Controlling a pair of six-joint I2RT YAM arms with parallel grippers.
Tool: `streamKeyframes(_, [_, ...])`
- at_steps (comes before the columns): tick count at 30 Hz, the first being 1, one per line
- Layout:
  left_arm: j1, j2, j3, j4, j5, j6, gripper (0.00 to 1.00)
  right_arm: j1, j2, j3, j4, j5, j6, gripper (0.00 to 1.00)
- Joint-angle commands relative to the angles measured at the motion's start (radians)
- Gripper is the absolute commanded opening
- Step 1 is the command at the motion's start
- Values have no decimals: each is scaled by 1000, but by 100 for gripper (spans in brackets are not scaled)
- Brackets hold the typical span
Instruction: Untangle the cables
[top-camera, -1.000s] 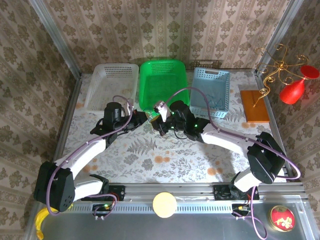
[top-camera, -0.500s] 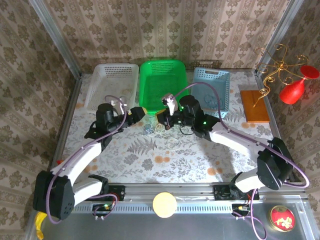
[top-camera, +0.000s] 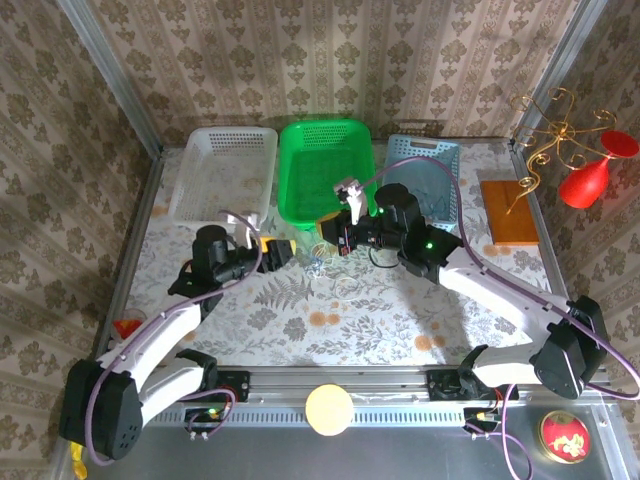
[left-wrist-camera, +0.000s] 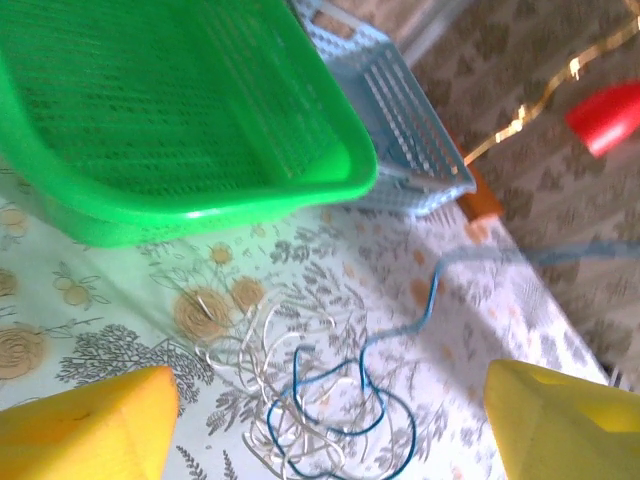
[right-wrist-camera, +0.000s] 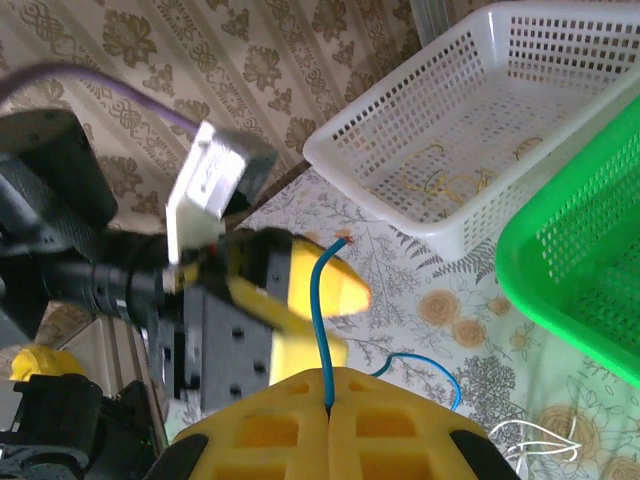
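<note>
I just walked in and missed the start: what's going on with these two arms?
Two robot arms are untangling cables on the table. The right tool is shut on the blue cable near one end, holding it raised. The left tool is open above the loose heap where the blue cable loops through the pale cable, in front of the green basket. The cables are not yet apart.

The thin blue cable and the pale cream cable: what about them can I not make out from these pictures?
- Left wrist view: the thin blue cable blurs toward the right edge, so its far end is lost.
- Left wrist view: the pale cream cable has crossings too fine to follow.
- Right wrist view: the shut right gripper hides the blue cable below its grip.
</note>
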Motion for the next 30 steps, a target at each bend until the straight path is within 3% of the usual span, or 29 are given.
streamKeyframes(1, [-72,-5,-20,39,-21,171,81,-4,-32,37,-32,-20,28,0])
streamKeyframes(20, [-175,346,91,325,-70,209,82,30,-62,84,-31,-71,85,0])
streamKeyframes(23, [-192,416,95,398,-73,194,71,29,-63,129,-47,-68,92,0])
streamKeyframes(27, [-195,477,48,502,-69,162,35,16,-68,237,-91,-68,99,0])
streamKeyframes(30, [-196,495,3,538,-73,146,30,-17,-74,318,-103,-72,125,0])
